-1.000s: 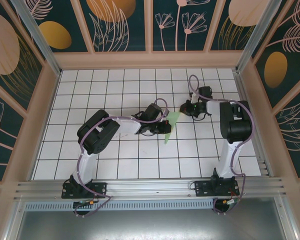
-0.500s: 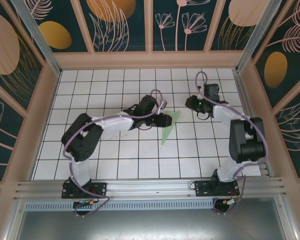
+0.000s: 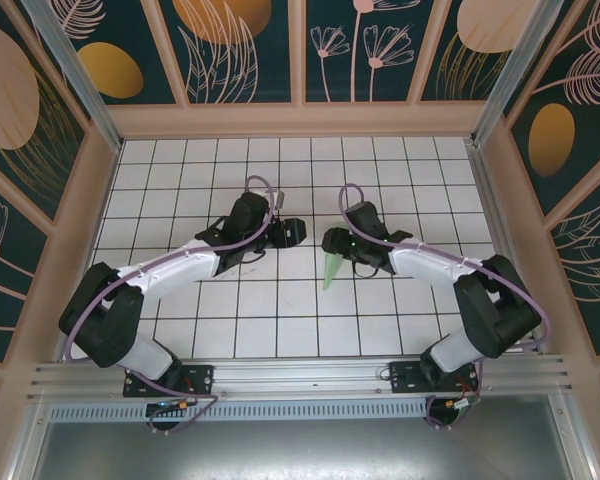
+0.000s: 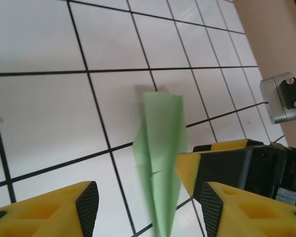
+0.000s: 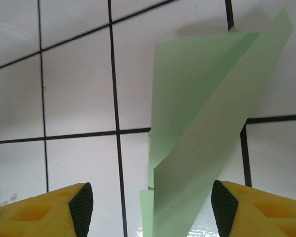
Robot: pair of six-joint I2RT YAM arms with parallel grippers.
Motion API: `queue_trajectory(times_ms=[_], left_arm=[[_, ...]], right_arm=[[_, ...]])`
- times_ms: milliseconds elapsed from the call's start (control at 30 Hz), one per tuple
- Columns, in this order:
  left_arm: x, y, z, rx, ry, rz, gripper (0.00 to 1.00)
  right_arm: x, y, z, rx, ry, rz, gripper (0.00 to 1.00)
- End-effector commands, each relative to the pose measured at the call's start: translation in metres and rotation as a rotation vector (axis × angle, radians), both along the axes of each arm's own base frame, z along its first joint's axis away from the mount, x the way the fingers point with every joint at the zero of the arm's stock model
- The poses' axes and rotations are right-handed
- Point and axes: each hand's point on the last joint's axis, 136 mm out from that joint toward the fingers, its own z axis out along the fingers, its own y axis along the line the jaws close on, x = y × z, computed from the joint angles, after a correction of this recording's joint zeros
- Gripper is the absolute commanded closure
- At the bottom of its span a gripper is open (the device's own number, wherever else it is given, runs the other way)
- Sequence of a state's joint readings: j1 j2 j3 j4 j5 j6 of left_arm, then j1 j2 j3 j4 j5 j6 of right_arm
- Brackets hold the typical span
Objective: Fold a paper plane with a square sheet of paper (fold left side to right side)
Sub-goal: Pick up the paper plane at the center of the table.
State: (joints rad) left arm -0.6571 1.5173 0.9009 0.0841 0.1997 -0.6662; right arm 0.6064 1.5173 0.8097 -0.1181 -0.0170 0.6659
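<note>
The paper plane [image 3: 330,272] is a narrow pale green dart near the middle of the tiled floor, its point toward the near edge. My right gripper [image 3: 330,242] hovers just above its wide end, and my left gripper [image 3: 296,232] is a little to its left, apart from it. In the left wrist view the plane [image 4: 160,158] stands beyond my open left gripper [image 4: 145,205], with neither pad touching it. In the right wrist view the folded paper [image 5: 202,138] rises loosely between the pads of my open right gripper [image 5: 150,205], wings spread and creased.
The white tiled floor [image 3: 230,320] is walled by wooden sides [image 3: 50,260]; a metal rail [image 3: 300,378] runs along the near edge. The right arm's yellow-and-black gripper [image 4: 232,163] sits close beside the paper in the left wrist view.
Both grippers have opened. The left arm drew back to the left; the right arm swung left and nearer, over the plane, which now looks narrower.
</note>
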Motion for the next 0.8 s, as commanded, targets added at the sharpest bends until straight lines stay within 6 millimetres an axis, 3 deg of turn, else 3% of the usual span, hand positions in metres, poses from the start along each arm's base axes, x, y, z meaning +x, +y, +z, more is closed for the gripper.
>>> queue_trajectory(times_ms=[0,100,200,367,500,633,700,767], left_arm=[[0.001,0.005,0.006,-0.003,-0.015,0.03,0.4],[-0.001,0.009,0.006,0.003,-0.019,0.041,0.4],[-0.001,0.014,0.008,0.02,-0.03,0.057,0.4],[-0.001,0.026,0.014,0.056,-0.056,0.091,0.39],[0.0,0.043,0.027,0.093,-0.111,0.149,0.36],[-0.001,0.072,0.049,0.119,-0.183,0.259,0.28],[-0.004,0.087,0.063,0.114,-0.224,0.313,0.25],[-0.008,0.101,0.074,0.103,-0.258,0.364,0.21]], right_arm=[[0.003,-0.014,-0.013,-0.094,0.02,-0.104,0.34],[-0.002,-0.016,-0.021,-0.112,0.042,-0.104,0.43],[-0.004,-0.017,-0.02,-0.123,0.052,-0.103,0.63],[-0.001,-0.001,0.018,-0.104,-0.024,-0.053,0.98],[-0.007,0.038,0.063,-0.033,-0.115,0.079,1.0],[-0.022,0.076,0.101,0.121,-0.165,0.225,1.0],[-0.028,0.084,0.103,0.191,-0.163,0.258,1.0],[-0.033,0.085,0.088,0.223,-0.135,0.277,1.0]])
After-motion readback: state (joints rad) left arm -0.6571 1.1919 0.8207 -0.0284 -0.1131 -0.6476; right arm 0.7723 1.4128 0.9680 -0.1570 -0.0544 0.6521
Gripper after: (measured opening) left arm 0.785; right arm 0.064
